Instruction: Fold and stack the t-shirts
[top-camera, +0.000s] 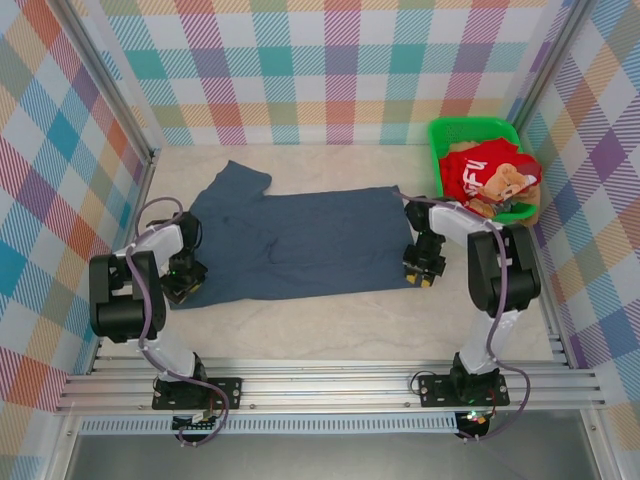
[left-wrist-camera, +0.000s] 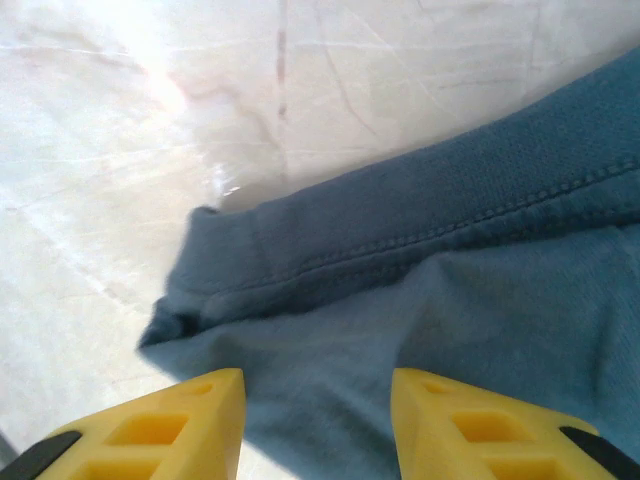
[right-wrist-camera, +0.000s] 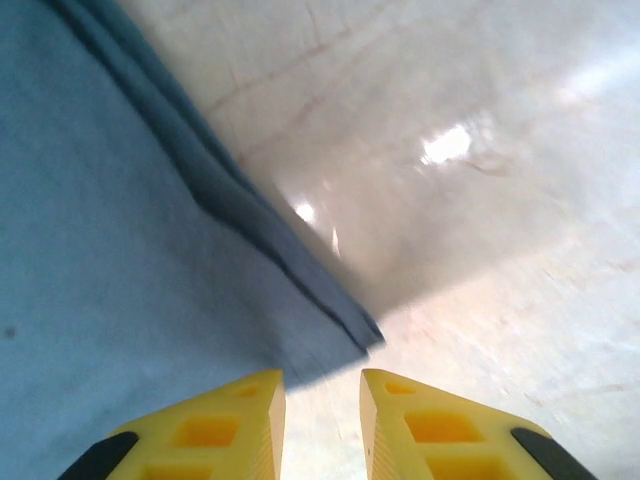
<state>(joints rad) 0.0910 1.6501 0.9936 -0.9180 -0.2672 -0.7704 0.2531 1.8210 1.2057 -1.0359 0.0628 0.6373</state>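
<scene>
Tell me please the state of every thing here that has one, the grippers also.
slate-blue t-shirt: folded in half lengthwise, flat on the table, one sleeve sticking out at the far left.
red t-shirt: crumpled in the green basket.
green basket: upright, stuffed with cloth.
left gripper: open, over a corner of the slate-blue t-shirt.
right gripper: narrowly open, at its opposite corner.

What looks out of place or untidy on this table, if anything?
Nothing is damaged or spilled. The slate-blue t-shirt lies unevenly: one sleeve sticks out toward the back left, and its near left corner is rumpled. In the green basket, the red t-shirt lies crumpled and unfolded.
</scene>
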